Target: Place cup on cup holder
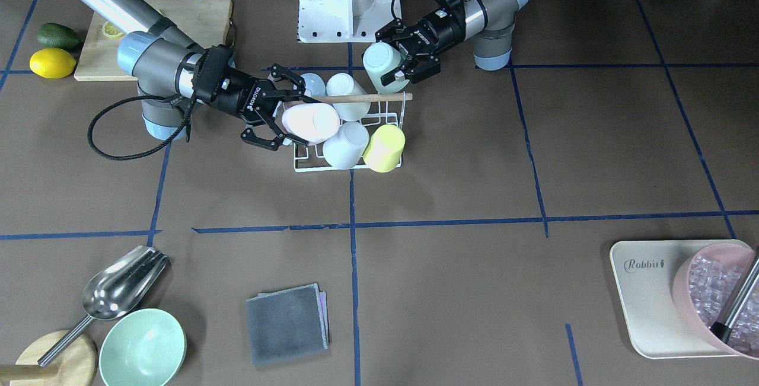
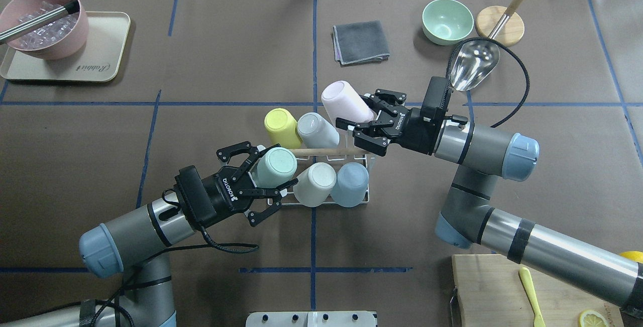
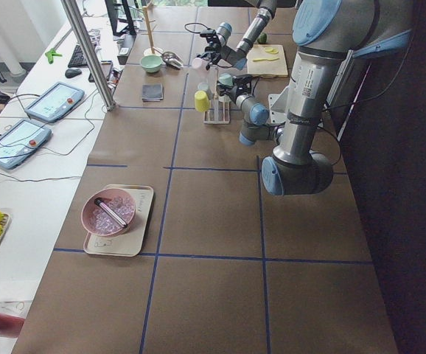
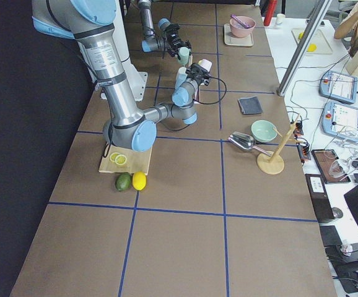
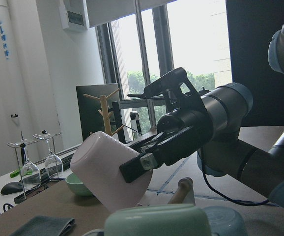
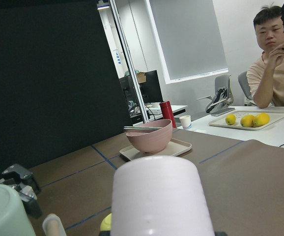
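Item one, cup holder (image 2: 329, 151): white wire rack at table centre, its wooden handle (image 1: 362, 98) running side to side between my two claws. Four cups are already stowed on its prongs: yellow cup (image 2: 281, 127) and grey cup (image 2: 316, 130) in the far row, white cup (image 2: 314, 182) and blue cup (image 2: 350, 184) in the near row. Item two, pink cup (image 2: 341, 100): pinched in my right claw (image 2: 359, 111), tilted, base up and away, at the far row's right end. Item three, mint cup (image 2: 271, 166): clamped between the fingers of my left claw (image 1: 397, 57), likewise tilted, at the near row's left end. Each cup lies just beyond its claw, rackward, with its long axis leaning off vertical. Whether either mouth has met a prong, I cannot tell.
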Controlling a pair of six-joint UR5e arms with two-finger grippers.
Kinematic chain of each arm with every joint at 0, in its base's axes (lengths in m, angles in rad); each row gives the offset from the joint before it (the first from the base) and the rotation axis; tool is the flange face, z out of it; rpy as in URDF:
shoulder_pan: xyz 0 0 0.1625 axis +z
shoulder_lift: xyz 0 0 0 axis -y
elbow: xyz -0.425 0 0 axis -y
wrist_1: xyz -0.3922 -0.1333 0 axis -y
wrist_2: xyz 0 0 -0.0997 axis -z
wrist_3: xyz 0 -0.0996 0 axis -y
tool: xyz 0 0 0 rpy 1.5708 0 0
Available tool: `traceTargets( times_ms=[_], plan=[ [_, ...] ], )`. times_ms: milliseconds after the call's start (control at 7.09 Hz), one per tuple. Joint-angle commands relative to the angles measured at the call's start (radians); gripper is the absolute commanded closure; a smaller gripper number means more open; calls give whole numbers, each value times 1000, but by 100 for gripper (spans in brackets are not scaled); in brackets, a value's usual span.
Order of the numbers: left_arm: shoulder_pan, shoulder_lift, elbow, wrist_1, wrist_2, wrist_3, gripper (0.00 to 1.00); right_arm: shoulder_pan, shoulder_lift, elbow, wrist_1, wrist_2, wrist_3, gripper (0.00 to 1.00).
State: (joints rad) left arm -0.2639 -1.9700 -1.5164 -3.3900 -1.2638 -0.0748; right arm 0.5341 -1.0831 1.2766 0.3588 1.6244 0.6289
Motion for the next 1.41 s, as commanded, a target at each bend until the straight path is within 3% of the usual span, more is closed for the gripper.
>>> traceTargets(
  times_ms=[0, 141, 705, 846, 987, 1269],
  plan=[
    [-1, 0, 2, 0, 10, 3, 28, -6, -1, 0, 0, -3, 0, 89],
    [-1, 0, 2, 0, 20, 3, 0, -6, -1, 0, 3, -3, 0, 88],
    [-37, 2, -22, 1, 20, 6, 0, -6, -8, -2, 6, -3, -2, 69],
    [-90, 5, -71, 27, 12, 4, 0, -6, -8, -3, 3, -5, -2, 27],
    [-127, 6, -108, 105, 9, 3, 0, -9, -6, -3, 6, -8, 0, 0],
    [-185, 8, -168, 245, 6, 0, 0, -9, -8, 1, 6, -8, 0, 0]
  ],
)
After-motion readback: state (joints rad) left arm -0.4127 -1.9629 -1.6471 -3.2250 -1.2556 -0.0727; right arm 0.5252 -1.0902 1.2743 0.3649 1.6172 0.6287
